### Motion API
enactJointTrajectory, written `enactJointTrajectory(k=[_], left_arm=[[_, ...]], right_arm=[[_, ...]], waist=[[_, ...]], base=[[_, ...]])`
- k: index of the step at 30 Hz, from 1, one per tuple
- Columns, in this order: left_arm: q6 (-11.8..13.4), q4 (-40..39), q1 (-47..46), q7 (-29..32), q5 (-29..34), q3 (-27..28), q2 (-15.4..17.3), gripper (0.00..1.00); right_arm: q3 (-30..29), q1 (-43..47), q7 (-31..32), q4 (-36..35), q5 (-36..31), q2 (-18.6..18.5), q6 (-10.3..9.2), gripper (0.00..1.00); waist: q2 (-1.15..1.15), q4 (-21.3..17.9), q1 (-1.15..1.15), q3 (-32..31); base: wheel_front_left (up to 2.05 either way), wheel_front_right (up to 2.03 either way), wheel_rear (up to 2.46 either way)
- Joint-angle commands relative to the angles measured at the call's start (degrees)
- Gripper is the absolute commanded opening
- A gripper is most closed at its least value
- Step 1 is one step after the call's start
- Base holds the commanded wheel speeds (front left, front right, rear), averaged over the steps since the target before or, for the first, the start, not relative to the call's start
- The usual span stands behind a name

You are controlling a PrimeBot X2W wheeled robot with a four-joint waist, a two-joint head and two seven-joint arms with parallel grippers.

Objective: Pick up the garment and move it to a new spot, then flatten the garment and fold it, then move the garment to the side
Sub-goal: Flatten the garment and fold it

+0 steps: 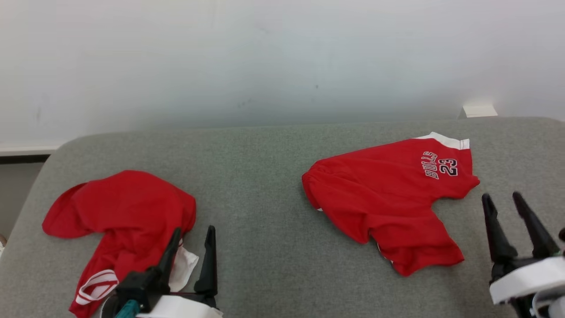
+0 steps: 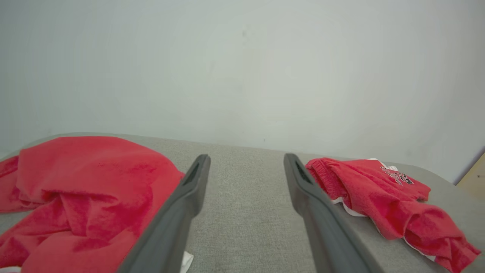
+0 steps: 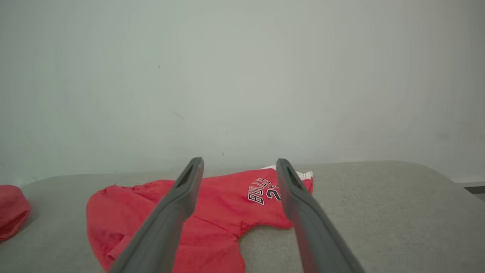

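Firstly, from the head, the Bulls garment lies crosswise on the grey cushion, just left of the right pincer, which is wide and empty. From the left wrist, the left pincer is also wide, beside a second crumpled red garment. From the right wrist, the Bulls garment sits straight ahead, nearest this arm.

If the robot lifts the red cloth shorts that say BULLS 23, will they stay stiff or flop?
Probably flop: the red BULLS 23 shorts lie creased and bunched on the grey fabric cushion, so they'd likely dangle. They look thin, so probably light.
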Motion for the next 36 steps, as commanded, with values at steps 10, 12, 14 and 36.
enactJointTrajectory(k=[10, 12, 14, 36], left_arm=[[-0.81, 0.2, 1.7, -0.03, -0.09, 0.29, 0.21, 1.0], [-0.99, 0.33, 1.54, -0.03, -0.02, 0.18, 0.21, 1.0], [-1.03, 0.4, 1.24, -0.03, -0.14, 0.13, 0.21, 1.0], [-0.78, 1.05, 1.16, -0.03, -0.79, -0.37, 0.22, 1.0]], right_arm=[[-1.92, 13.9, 0.46, -1.9, -7.39, 7.58, -0.02, 1.0], [-0.81, 13.0, 0.9, -0.45, -7.49, 8.33, -0.02, 1.0], [-0.31, 11.72, 1.92, 1.77, -7.06, 8.62, -0.02, 1.0], [1.99, 4.46, 8.74, 17.1, 15.87, 15.08, -0.02, 0.0]], waist=[[0.0, -1.18, 0.0, -1.94], [0.0, -0.89, 0.0, -1.95], [0.0, -0.46, 0.0, -1.9], [0.0, 5.85, 0.0, -1.44]], base=[[0.0, 0.0, 0.0], [0.0, 0.0, 0.0], [0.0, 0.0, 0.0], [0.0, 0.0, 0.0]])
